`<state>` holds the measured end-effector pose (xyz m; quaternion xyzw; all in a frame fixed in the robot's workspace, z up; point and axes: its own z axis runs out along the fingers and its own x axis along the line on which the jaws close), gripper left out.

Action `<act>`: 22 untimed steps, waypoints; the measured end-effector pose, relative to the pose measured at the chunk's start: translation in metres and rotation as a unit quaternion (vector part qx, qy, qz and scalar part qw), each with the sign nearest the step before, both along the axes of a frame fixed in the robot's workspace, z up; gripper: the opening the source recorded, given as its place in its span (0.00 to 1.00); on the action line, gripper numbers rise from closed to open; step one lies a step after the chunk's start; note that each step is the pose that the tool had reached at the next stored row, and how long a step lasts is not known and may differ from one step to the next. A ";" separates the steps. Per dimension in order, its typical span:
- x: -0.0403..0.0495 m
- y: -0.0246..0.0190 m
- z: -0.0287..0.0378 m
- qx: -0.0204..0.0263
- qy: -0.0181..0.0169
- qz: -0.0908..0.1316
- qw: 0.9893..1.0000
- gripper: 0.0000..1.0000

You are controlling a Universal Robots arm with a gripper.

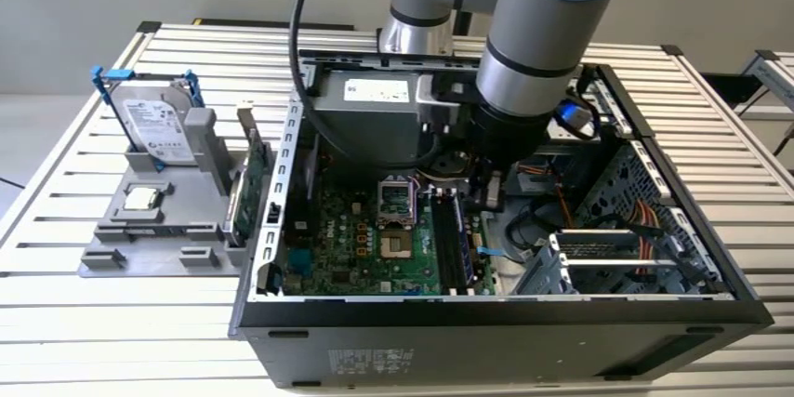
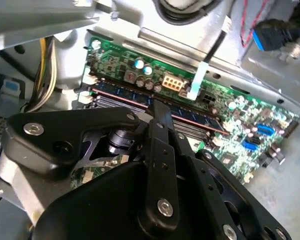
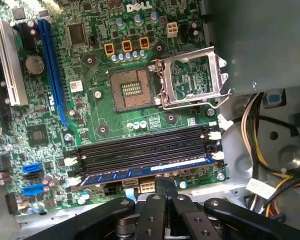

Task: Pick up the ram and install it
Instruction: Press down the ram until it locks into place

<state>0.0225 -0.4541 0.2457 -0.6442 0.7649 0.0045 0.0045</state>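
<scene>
The ram [image 3: 145,171] — thin, light, stiff, probably fragile, best held by its long edges — sits in its slot beneath the tool [image 3: 164,186], fingers together, seemingly gripping nothing.

The ram [image 3: 145,173] is a thin, long stick with a blue face and small dark chips. It stands on its long edge in one slot of the motherboard [image 3: 90,115], beside three dark slots, between white clips. In the second wrist view the ram [image 2: 140,97] runs across the green board as a bluish strip.
</scene>
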 end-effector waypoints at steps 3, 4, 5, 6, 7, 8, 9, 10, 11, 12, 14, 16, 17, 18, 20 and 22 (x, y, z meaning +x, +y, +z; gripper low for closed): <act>0.0000 0.0000 -0.0003 0.007 0.000 0.018 1.000 0.00; 0.0001 0.0000 -0.0003 0.010 0.001 0.021 1.000 0.00; 0.0000 0.0000 -0.0003 0.012 0.003 0.025 1.000 0.00; 0.0000 0.0000 -0.0003 0.014 0.005 0.028 0.999 0.00; 0.0000 0.0001 -0.0003 0.015 0.007 0.031 0.999 0.00; 0.0000 0.0002 -0.0004 0.016 0.008 0.034 0.999 0.00; 0.0000 0.0004 -0.0006 0.016 0.010 0.037 0.999 0.00; 0.0000 0.0006 -0.0009 0.015 0.012 0.040 0.999 0.00; -0.0001 0.0009 -0.0013 0.015 0.013 0.043 0.999 0.00; -0.0001 0.0011 -0.0018 0.014 0.014 0.045 0.999 0.00; 0.0000 0.0015 -0.0038 0.001 0.016 0.066 0.998 0.00; 0.0000 0.0017 -0.0044 -0.006 0.016 0.075 0.997 0.00; 0.0000 0.0019 -0.0045 -0.007 0.017 0.076 0.997 0.00; 0.0000 0.0019 -0.0045 -0.007 0.017 0.077 0.997 0.00; 0.0000 0.0019 -0.0045 -0.008 0.017 0.077 0.997 0.00; 0.0000 0.0020 -0.0056 -0.007 0.017 0.077 0.997 0.00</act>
